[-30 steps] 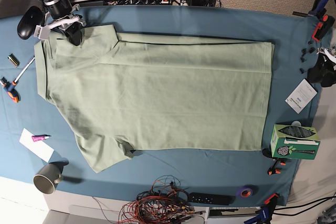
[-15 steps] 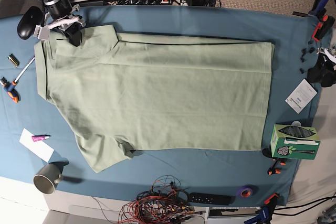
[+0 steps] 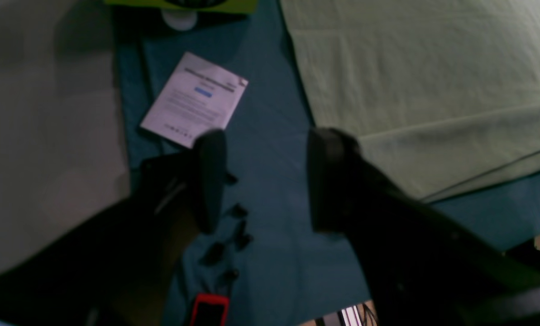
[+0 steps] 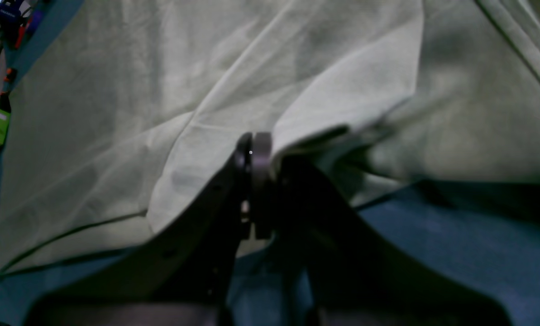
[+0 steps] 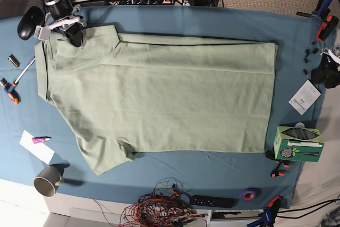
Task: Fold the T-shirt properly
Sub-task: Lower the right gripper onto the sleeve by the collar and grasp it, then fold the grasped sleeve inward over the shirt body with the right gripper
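Note:
The pale sage-green T-shirt (image 5: 159,94) lies flat across the teal table cloth (image 5: 212,19), its top edge folded in and one sleeve (image 5: 103,158) sticking out at the lower left. At the shirt's upper left corner, my right gripper (image 5: 74,34) is shut; in the right wrist view its pads (image 4: 253,149) pinch a raised fold of the T-shirt (image 4: 342,81). My left gripper (image 3: 270,136) stands open above bare cloth beside the shirt's hem corner (image 3: 432,149), with nothing between its fingers. In the base view the left gripper (image 5: 321,73) sits at the table's right edge.
A white card (image 5: 304,97) and small black pieces (image 5: 311,54) lie near the left gripper. A green box (image 5: 298,143) stands at the right. A mug (image 5: 48,180), a pink marker (image 5: 40,140), a screwdriver (image 5: 13,86), tangled wires (image 5: 159,206) and a remote (image 5: 212,201) ring the shirt.

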### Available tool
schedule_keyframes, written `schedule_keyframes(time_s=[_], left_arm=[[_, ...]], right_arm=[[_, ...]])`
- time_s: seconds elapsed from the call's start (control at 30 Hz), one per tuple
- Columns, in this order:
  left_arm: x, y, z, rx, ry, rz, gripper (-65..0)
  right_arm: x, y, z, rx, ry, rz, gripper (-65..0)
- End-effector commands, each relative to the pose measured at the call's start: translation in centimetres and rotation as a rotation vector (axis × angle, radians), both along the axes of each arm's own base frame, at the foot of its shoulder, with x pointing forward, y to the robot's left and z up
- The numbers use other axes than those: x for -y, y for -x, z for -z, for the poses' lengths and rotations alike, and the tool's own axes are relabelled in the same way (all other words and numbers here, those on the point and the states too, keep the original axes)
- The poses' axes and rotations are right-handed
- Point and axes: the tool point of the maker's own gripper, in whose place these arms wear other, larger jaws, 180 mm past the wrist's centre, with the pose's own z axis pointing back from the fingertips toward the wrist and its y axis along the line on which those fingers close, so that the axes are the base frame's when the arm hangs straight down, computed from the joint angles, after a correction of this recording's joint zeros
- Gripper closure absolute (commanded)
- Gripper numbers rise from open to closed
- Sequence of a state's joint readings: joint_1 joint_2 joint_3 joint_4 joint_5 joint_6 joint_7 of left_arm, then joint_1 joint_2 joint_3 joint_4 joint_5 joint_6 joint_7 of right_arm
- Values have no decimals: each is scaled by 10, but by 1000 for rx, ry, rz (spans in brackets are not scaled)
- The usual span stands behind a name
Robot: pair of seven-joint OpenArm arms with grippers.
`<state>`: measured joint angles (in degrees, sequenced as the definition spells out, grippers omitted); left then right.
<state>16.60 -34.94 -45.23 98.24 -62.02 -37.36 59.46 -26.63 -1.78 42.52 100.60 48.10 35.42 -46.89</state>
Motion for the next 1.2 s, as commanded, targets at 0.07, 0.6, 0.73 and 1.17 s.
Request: schedule_keyframes(time_s=[0.07, 0.6, 0.73, 1.17], left_arm=[[-2, -7, -17, 54, -9, 11, -296], [-2, -6, -17, 53, -9, 11, -296], [-2, -7, -17, 54, -9, 11, -296], [-2, -6, -17, 52, -12, 10, -296]], right_arm=[[3, -6, -13, 51, 9, -2, -15], [1, -13, -18, 74, -8, -6, 0], [1, -13, -18, 76, -8, -5, 0], [-10, -55, -40, 186, -23, -38, 0]])
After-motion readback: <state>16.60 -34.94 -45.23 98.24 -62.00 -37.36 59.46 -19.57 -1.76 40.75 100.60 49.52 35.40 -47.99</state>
